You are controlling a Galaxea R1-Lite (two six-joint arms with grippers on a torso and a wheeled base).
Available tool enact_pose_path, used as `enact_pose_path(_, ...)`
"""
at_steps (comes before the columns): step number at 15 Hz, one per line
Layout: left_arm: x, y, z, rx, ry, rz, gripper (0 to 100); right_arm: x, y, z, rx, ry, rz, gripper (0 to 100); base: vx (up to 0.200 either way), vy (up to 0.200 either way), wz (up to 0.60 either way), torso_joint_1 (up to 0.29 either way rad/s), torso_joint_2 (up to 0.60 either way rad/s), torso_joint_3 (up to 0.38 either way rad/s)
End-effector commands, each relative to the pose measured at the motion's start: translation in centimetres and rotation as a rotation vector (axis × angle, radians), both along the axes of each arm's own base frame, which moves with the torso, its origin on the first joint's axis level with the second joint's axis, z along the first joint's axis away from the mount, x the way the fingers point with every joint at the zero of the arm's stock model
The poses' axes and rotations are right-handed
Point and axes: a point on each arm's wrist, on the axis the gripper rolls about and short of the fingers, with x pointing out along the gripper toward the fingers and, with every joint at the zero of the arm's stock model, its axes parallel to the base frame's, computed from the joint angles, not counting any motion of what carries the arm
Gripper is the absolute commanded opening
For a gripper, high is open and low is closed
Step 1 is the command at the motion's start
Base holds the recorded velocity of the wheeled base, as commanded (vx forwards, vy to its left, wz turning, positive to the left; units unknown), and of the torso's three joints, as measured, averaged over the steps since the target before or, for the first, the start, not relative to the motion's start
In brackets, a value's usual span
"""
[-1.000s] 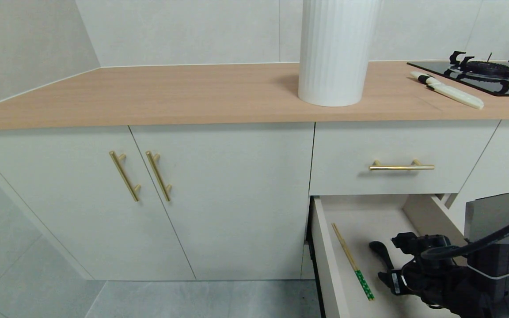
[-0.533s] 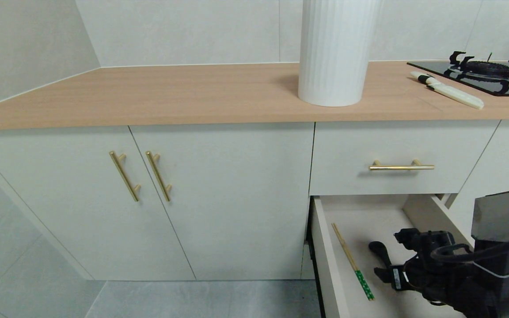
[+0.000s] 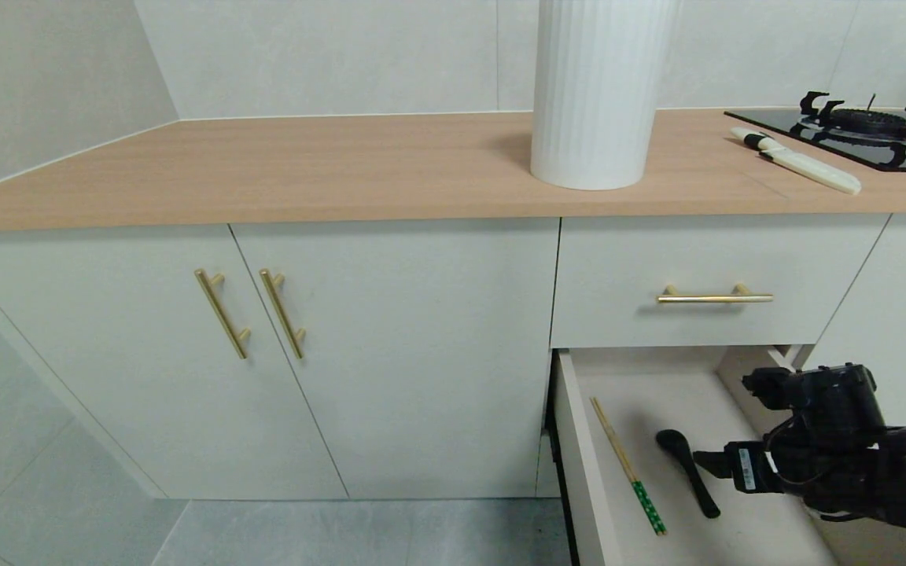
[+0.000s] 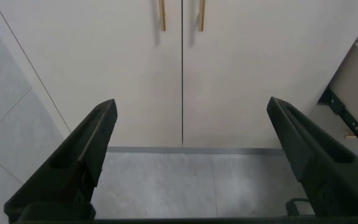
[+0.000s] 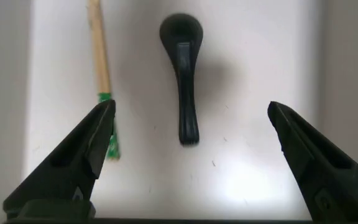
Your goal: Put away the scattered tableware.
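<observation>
**Head view.** The open drawer (image 3: 579, 456) sits at 4 o'clock below the table (image 3: 343, 165). The black spoon (image 3: 689, 472) lies flat on its floor, with the chopsticks (image 3: 626, 464) at its 9 o'clock, near but apart. My right pincer (image 3: 722, 419) hangs over the drawer at the spoon's 3 o'clock, released and carrying nothing. A knife (image 3: 799, 161) lies on the table at 2 o'clock, beside the stove (image 3: 870, 126). I judge it the next item to put away.

**Right wrist view.** The spoon (image 5: 184, 81) lies between my spread fingers (image 5: 98, 143), touching neither, and the chopsticks (image 5: 101, 68) lie alongside it. Procedure: lift straight up, so that no finger drags the spoon or strikes the drawer wall.

**Left wrist view.** My left pincer (image 4: 191, 109) is released and empty, facing the cabinet doors (image 4: 182, 62). Keep it clear of the drawer.
</observation>
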Motion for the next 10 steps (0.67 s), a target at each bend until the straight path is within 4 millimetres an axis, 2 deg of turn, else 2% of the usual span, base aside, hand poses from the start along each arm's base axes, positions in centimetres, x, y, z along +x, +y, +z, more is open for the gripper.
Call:
enact_pose_path(1,0.0,0.0,0.0,0.000,0.000,0.000,100,-1.0,-0.1,4.3,0.025,-0.115,0.003,100,0.000,0.000,0.00,0.000,0.00,0.000)
enact_pose_path(2,0.0,0.0,0.0,0.000,0.000,0.000,100,-2.3,-0.3,6.6,0.031,-0.072,0.020,100,0.000,0.000,0.00,0.000,0.00,0.000)
enact_pose_path(4,0.0,0.0,0.0,0.000,0.000,0.000,100,-3.8,-0.5,8.5,0.067,-0.066,0.060,100,0.000,0.000,0.00,0.000,0.00,0.000)
enact_pose_path(7,0.0,0.0,0.0,0.000,0.000,0.000,100,-5.4,-0.5,10.4,0.072,-0.069,0.088,100,0.000,0.000,0.00,0.000,0.00,0.000)
enact_pose_path(10,0.0,0.0,0.0,0.001,0.000,0.000,100,-6.6,0.1,11.0,0.071,-0.065,0.130,100,0.000,0.000,0.00,0.000,0.00,0.000)
